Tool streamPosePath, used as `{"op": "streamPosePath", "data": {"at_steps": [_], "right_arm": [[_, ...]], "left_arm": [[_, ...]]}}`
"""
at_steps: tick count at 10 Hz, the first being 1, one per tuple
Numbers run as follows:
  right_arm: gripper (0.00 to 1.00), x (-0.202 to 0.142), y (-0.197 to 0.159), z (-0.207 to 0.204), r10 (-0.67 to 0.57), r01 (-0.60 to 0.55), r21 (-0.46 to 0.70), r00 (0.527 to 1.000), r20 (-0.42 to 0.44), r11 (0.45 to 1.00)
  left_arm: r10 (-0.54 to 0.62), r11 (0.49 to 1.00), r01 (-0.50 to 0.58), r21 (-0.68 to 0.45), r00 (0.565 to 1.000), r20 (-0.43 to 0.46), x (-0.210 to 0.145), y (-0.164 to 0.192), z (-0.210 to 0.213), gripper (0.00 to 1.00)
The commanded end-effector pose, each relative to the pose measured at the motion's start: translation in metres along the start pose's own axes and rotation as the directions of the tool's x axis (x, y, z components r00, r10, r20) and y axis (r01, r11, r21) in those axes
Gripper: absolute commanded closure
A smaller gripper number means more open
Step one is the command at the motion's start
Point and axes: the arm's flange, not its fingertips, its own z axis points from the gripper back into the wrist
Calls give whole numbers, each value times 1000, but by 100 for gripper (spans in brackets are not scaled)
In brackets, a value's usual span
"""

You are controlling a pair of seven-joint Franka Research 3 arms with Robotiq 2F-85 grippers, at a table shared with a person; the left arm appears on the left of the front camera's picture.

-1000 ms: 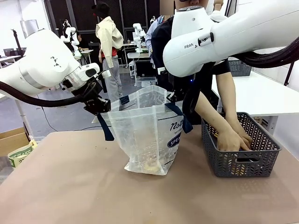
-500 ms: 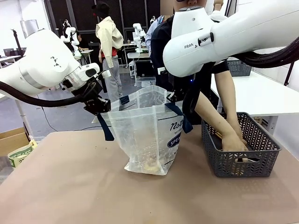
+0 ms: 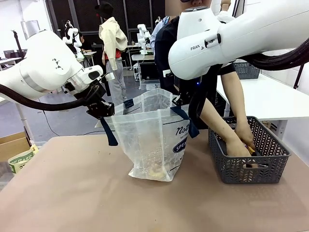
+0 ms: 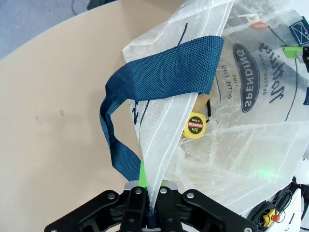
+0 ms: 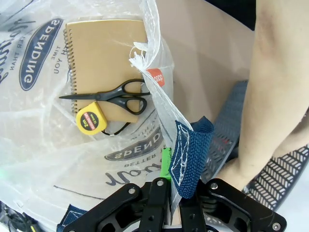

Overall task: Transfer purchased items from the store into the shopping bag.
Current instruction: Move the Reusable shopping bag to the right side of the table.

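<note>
1. My left gripper (image 4: 147, 205) has its jaws pinched together on the rim of the shopping bag (image 3: 149, 140), just where the navy strap (image 4: 164, 72) meets it; the film rises taut from between the fingers.
2. My right gripper (image 5: 169, 191) is clamped the same way on the opposite rim, with a fold of strap caught beside the green pad; between the two, the bag's mouth is held open and the bag stands upright on the table (image 3: 67, 193).
3. Lying at the bottom of the bag are a brown spiral notebook (image 5: 106, 48), black scissors (image 5: 116, 94) across its lower edge, and a yellow tape measure (image 5: 91, 121) touching the scissors.
4. The basket (image 3: 251, 169) stands just beside the bag on my right, not touching it; the person's hands (image 3: 240, 146) are both down inside it, with something small and yellow by the fingers — I cannot tell what.
5. I judge us mid-transfer: the person is picking the next item while I hold the bag; how much is left in the basket I cannot see past its slotted wall.
6. The next move asks little of me — hold both grips firm and the mouth wide so an item can drop straight in; the film is thin and could slip from the pads if I pull outward; the person's forearm passes close to my right arm, so I would not shift that side.
</note>
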Motion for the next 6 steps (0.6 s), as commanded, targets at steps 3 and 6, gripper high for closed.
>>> {"op": "streamPosePath", "data": {"at_steps": [3,6], "right_arm": [[100,0,-1,-1,-2,2,0,1000,-1,1000],[100,0,-1,-1,-2,2,0,1000,-1,1000]], "left_arm": [[1,1000,-1,2,1000,4,0,1,2,100],[1,1000,-1,2,1000,4,0,1,2,100]]}}
